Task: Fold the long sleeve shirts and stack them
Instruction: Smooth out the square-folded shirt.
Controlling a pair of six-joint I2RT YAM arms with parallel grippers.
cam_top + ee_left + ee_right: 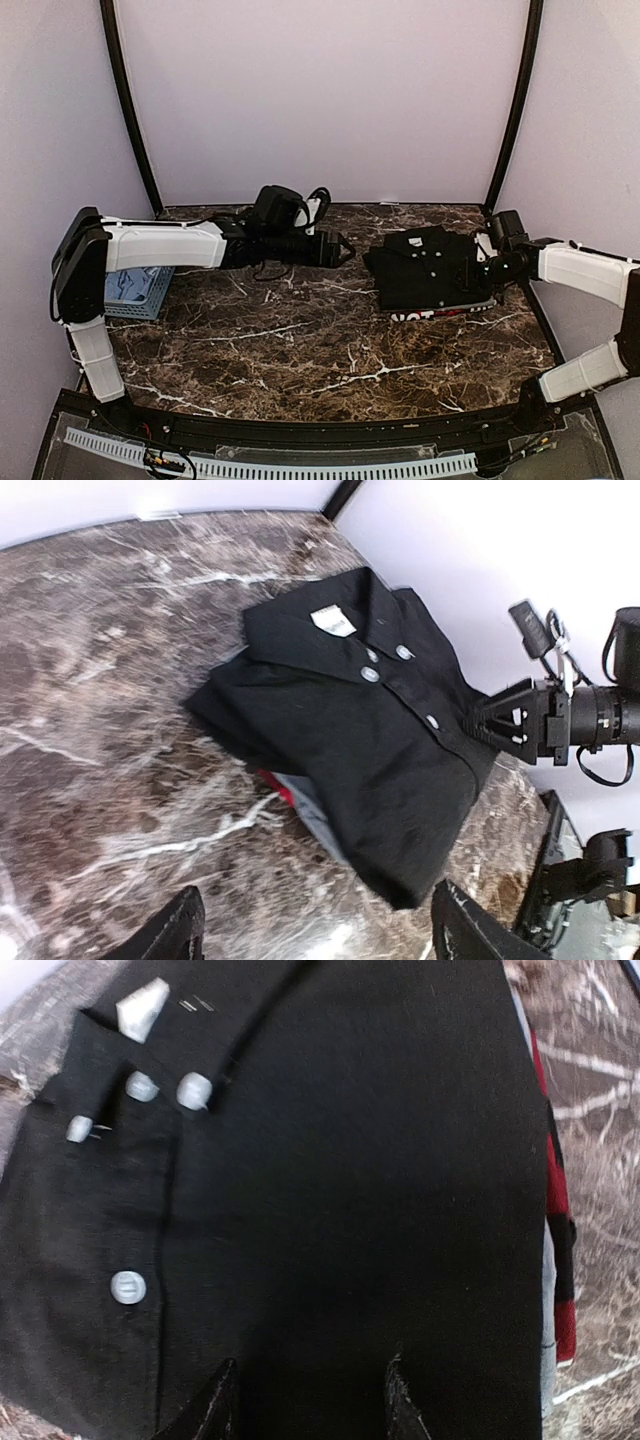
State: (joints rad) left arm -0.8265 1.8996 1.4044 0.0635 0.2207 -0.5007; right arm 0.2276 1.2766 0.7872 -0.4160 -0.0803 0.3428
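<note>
- Between my left fingers [175, 932] there is nothing. My left gripper [318, 905] stands wide apart over the bare marble table [100, 730], near the edge of the pile but not touching it.
- My right gripper [310, 1385] also has its two fingers apart, directly above black cloth. I cannot tell from so close whether the tips press on the cloth or only hover.
- Under it lies the black shirt [350, 1210], folded to a rough rectangle with collar and button front facing up. It sits in the back right part of the table.
- This shirt is the top of the pile. Below it, the red-edged shirt [555, 1260] and the grey shirt [547, 1350] show only as narrow strips along one side.
- I judge that the cloth is soft, light and limp. It will sag and unfold if I lift it by one point, so a fold edge or a corner, pinched through all layers, seems the better place to take it.
- The pale buttons [128, 1287] are small and hard, and I would not close my fingers on them.
- A pale tag [140, 1008] sits inside the collar, but I can read no writing on it.
- From the top camera, white lettering [412, 315] shows at the near edge of the pile. It looks like "NOT", and the rest is hidden.
- Far to the left, partly behind my left arm, stands a light-blue basket [135, 292], well apart from the shirts.
</note>
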